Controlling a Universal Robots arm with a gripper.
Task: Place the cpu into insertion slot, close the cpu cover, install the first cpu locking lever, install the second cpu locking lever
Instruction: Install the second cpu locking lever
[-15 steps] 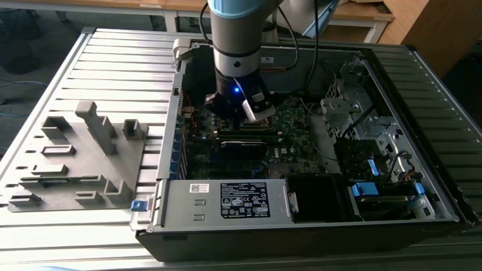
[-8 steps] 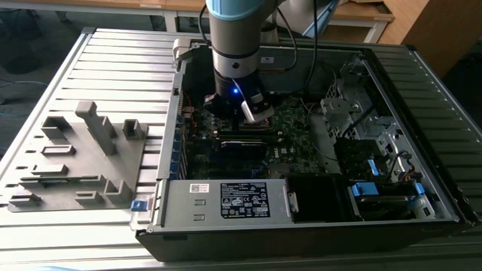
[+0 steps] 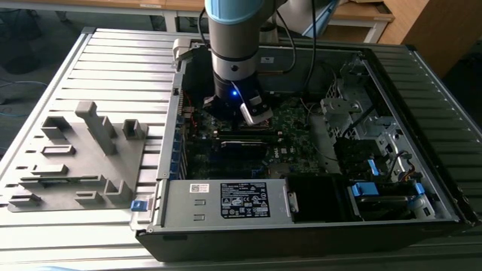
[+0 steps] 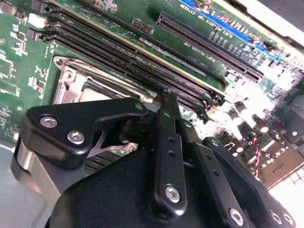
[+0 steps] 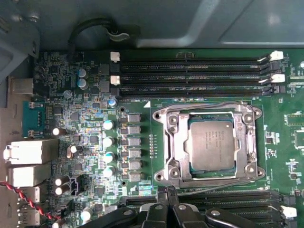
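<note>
CPU [image 5: 212,143], a flat grey metal square, sits seated in the insertion slot [image 5: 192,166] on the green motherboard [image 5: 90,118]. From my remote seat, I see my gripper [image 5: 167,192] in the first wrist view with its black fingers [image 5: 161,202] pressed together to a narrow point, holding nothing, the tips resting just beside the socket's edge, at the thin wire locking lever [image 5: 213,191] that runs along that side. In the second wrist view the same closed fingertips [image 4: 167,97] point down between the socket frame and the nearest memory slot [image 4: 142,71].

Working outward, the cpu cover [image 5: 172,142], a shiny silver frame with a big square window, lies flat around the chip. A second wire lever [image 5: 209,105] runs along the opposite side of the socket. Beyond it, four long black memory slots [image 5: 190,76] with white and black end clips lie in parallel.

In the exterior view the arm [image 3: 233,51] reaches straight down into the open computer case [image 3: 391,169], which lies on a slatted metal table [image 3: 113,68]. A grey parts fixture [image 3: 75,158] rests on the table at the exterior view's left.
</note>
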